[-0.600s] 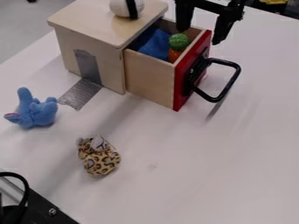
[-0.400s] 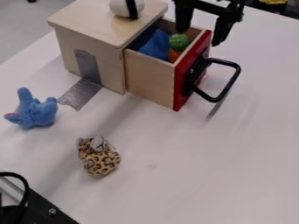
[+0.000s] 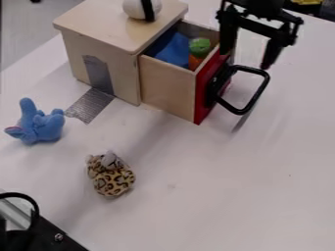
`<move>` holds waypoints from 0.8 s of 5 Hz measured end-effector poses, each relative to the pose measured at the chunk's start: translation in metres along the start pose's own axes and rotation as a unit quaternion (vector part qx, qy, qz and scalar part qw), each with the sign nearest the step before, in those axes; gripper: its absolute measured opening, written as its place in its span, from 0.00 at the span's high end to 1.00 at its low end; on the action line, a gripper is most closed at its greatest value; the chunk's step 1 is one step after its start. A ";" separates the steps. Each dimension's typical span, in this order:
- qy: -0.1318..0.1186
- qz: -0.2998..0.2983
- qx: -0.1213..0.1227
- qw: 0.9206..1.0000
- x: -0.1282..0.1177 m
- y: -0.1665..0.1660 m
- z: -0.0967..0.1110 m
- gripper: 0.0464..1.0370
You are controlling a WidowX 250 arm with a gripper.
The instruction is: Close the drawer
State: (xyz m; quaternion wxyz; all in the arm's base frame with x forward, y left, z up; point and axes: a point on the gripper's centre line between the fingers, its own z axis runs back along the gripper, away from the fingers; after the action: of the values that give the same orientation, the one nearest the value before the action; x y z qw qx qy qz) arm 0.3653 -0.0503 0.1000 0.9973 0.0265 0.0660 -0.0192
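At the upper right the black gripper (image 3: 245,59) hangs open above the drawer's front end, its left finger over the red front and its right finger out beyond it, above the handle's far side. The wooden drawer (image 3: 167,87) is pulled out of its wooden box (image 3: 108,41). A red front panel (image 3: 203,100) carries a black loop handle (image 3: 262,88). Inside the drawer lie a blue cloth-like item (image 3: 174,50) and a green-topped orange toy (image 3: 200,46).
A white ball-like object (image 3: 135,9) with a black band sits on the box. Silver tape (image 3: 91,104) runs from the box onto the white table (image 3: 229,196). A blue plush (image 3: 40,125) and a leopard-print plush (image 3: 111,177) lie left. Black equipment (image 3: 46,233) occupies the lower-left corner.
The gripper has shifted right and slightly down in the view, from over the drawer's back side toward its red front and handle. The drawer has not moved.
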 end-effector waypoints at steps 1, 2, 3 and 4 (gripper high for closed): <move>-0.022 0.000 0.004 1.000 0.006 -0.006 0.003 0.04; -0.043 0.005 0.014 0.999 0.014 -0.012 -0.004 0.04; -0.051 0.050 0.008 0.997 0.017 -0.014 -0.041 0.04; -0.055 0.064 -0.002 0.996 0.023 -0.020 -0.064 0.04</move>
State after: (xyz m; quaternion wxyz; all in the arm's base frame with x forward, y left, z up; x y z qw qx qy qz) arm 0.3790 -0.0675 0.0326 0.9986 0.0272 0.0088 0.0435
